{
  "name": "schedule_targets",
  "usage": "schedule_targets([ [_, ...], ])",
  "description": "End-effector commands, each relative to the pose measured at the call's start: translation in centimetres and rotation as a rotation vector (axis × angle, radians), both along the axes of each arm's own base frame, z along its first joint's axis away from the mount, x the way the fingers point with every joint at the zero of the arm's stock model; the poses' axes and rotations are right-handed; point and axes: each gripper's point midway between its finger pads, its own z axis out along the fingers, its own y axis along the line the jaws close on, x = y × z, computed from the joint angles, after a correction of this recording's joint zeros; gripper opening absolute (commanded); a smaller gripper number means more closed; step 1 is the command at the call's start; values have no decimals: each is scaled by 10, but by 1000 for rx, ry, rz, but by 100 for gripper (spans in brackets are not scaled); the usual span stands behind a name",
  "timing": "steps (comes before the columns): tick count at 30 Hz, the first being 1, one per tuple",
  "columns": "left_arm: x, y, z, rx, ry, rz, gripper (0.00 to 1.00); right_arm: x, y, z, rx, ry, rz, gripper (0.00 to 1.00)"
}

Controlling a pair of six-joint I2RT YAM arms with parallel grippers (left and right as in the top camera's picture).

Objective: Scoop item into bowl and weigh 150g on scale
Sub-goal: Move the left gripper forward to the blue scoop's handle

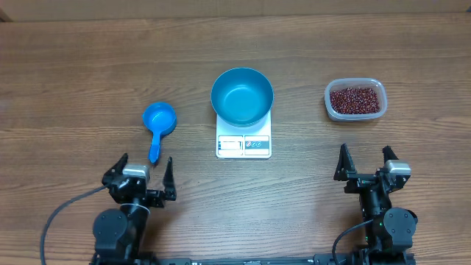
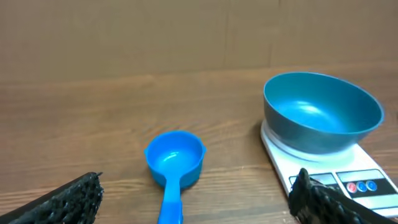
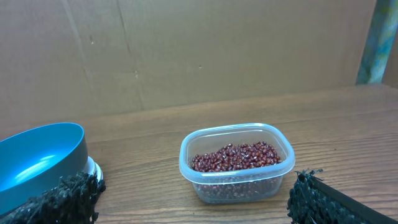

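Both pairs of jaws stand spread and empty, so nothing looks begun. The scoop point(image 1: 158, 121) lies ahead of the left jaws, the bowl point(image 1: 242, 96) sits empty on the scale point(image 1: 243, 144), and the beans point(image 1: 355, 100) lie in the tub point(image 1: 354, 81) beyond the right jaws; scooping and weighing are all left.

- One bowl point(image 1: 242, 96)
- One scale point(image 1: 243, 145)
- One scoop point(image 1: 158, 121)
- One plastic tub point(image 1: 327, 99)
- One heap of beans point(image 1: 355, 100), too many to count
- Two: left end effector point(image 1: 146, 160), right end effector point(image 1: 364, 149)

You have the bowl point(image 1: 242, 96) on the scale point(image 1: 243, 145) at centre; scoop point(image 1: 158, 121) lies left of it, tub point(image 1: 329, 101) holding the beans point(image 1: 355, 100) sits to the right.
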Motion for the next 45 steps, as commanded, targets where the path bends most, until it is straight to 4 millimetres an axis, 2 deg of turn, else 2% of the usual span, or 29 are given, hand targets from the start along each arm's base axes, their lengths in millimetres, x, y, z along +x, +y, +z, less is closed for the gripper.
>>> schedule_targets([
  [1, 3, 0, 25, 18, 37, -10, 99, 0, -3, -2, 0, -4, -13, 100],
  [11, 28, -3, 41, 29, 332, -20, 100, 0, -3, -2, 0, -4, -13, 100],
  [17, 41, -3, 40, 35, 538, -21, 100, 0, -3, -2, 0, -4, -13, 100],
  [22, 55, -2, 21, 46, 756, -16, 100, 0, -3, -2, 0, -4, -13, 100],
  [25, 60, -3, 9, 48, 831, -17, 99, 0, -3, -2, 0, -4, -13, 100],
  [26, 63, -3, -1, 49, 865, -17, 100, 0, -3, -2, 0, -4, -13, 100],
  [29, 64, -3, -9, 50, 898, -17, 100, 0, -3, -2, 0, -4, -13, 100],
  [39, 59, -4, -20, 40, 953, -18, 100, 0, -3, -2, 0, -4, -13, 100],
  [45, 61, 4, -26, -49, 996, 97, 100, 0, -3, -2, 0, -4, -13, 100],
])
